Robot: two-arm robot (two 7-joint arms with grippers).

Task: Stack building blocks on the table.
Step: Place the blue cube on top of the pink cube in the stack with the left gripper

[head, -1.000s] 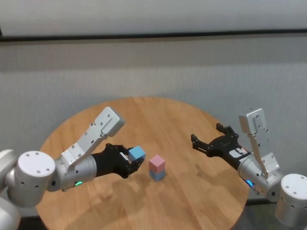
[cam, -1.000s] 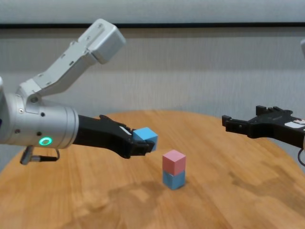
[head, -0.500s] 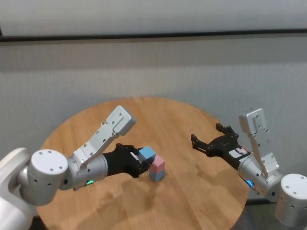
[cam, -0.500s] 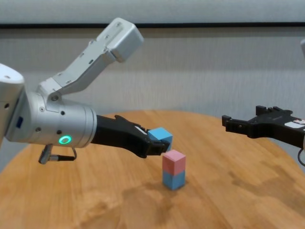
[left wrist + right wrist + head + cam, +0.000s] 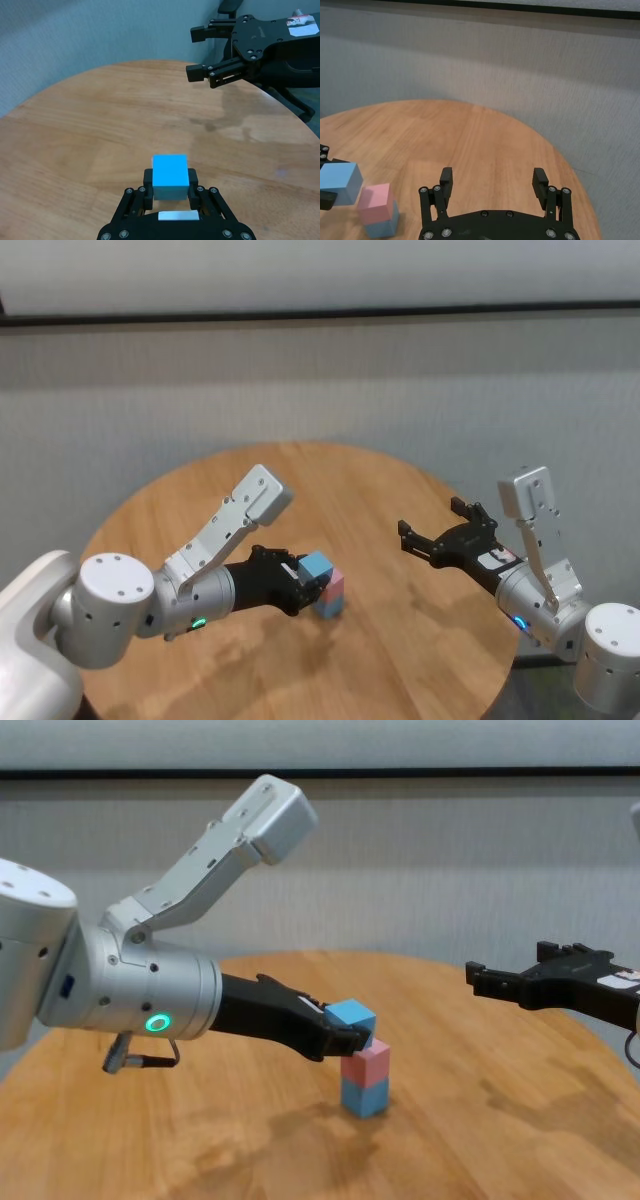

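Left arm: I see it reaching in from 8 o'clock toward centre, forearm low, left gripper clamped with fingers closed on a load. Right arm: I see it at 3 o'clock, held raised, right gripper with fingers spread wide, pointing toward 9 o'clock.

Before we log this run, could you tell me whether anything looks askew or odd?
One thing stands out: pink block sits squarely on lower blue block, but the left tool holds the other blue block tilted.

Pale grey textured wall behind, a dark horizontal strip running across it — perhaps a rail, lighter band above, soft even light, no hard shadows.
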